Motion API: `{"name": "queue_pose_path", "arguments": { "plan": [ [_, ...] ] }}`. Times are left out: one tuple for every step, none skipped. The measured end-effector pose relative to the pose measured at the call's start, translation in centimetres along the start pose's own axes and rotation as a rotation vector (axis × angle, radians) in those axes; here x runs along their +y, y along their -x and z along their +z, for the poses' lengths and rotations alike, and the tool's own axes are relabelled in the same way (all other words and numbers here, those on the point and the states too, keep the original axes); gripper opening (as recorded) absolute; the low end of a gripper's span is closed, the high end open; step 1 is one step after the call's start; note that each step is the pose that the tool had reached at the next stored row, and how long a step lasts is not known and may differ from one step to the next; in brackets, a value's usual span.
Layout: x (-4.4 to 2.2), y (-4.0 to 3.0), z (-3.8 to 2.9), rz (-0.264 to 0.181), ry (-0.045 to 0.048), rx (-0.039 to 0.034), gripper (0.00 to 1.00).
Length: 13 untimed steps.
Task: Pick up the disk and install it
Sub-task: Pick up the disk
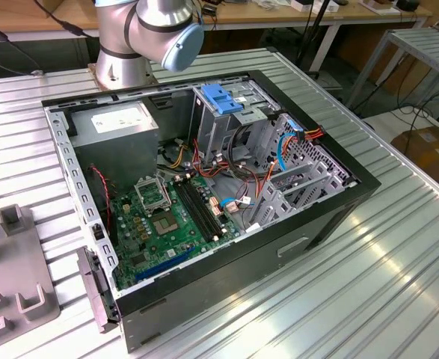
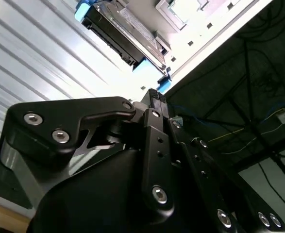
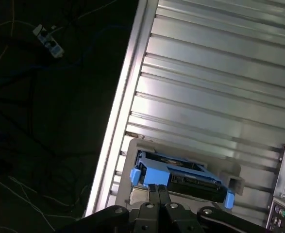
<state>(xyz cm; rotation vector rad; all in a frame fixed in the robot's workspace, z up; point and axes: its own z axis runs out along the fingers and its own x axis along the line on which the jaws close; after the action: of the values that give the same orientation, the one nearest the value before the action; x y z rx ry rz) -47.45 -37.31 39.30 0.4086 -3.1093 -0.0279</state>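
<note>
The disk (image 3: 178, 177), a grey-metal drive in a bright blue carrier, lies in a pale holder (image 3: 229, 179) close to the edge of the ribbed metal table. The second wrist view shows the same disk (image 2: 120, 36) from the side. My gripper (image 3: 158, 188) hovers well above it, the two black fingertips pressed together with nothing between them. The second wrist view has the gripper (image 2: 154, 96) shut as well, its tips apart from the disk's blue corner.
In the exterior view an open computer case (image 1: 339, 217) lies on the ribbed table (image 1: 398, 284), with a metal drive cage and blue latch (image 1: 223, 97) inside. Grey fixtures (image 1: 10, 277) stand at the exterior view's left. The arm's base (image 1: 144, 37) is behind the case. Beyond the table edge (image 3: 118, 126) is dark floor with cables.
</note>
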Motion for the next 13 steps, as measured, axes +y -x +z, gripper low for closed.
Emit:
{"name": "queue_pose_path", "arguments": {
  "plan": [
    [0.0,0.0,0.0,-0.016,-0.0001,0.0002,0.1],
    [0.0,0.0,0.01,-0.053,-0.0006,0.0007,0.1],
    [0.0,0.0,0.03,-0.096,-0.0017,0.001,0.1],
    [0.0,0.0,0.05,-0.129,-0.0036,0.0014,0.1],
    [0.0,0.0,0.05,-0.149,-0.0053,0.0018,0.1],
    [0.0,0.0,0.06,-0.164,-0.0068,0.002,0.1],
    [0.0,0.0,0.08,-0.189,-0.0094,0.0025,0.1],
    [0.0,0.0,0.09,-0.22,-0.0128,0.0032,0.1],
    [0.0,0.0,0.1,-0.248,-0.0162,0.0038,0.1],
    [0.0,0.0,0.12,-0.28,-0.0212,0.0051,0.1],
    [0.0,0.0,0.13,-0.302,-0.0255,0.0061,0.1],
    [0.0,0.0,0.13,-0.317,-0.029,0.007,0.1],
    [0.0,0.0,0.14,-0.345,-0.0358,0.0087,0.1]
  ]
}}
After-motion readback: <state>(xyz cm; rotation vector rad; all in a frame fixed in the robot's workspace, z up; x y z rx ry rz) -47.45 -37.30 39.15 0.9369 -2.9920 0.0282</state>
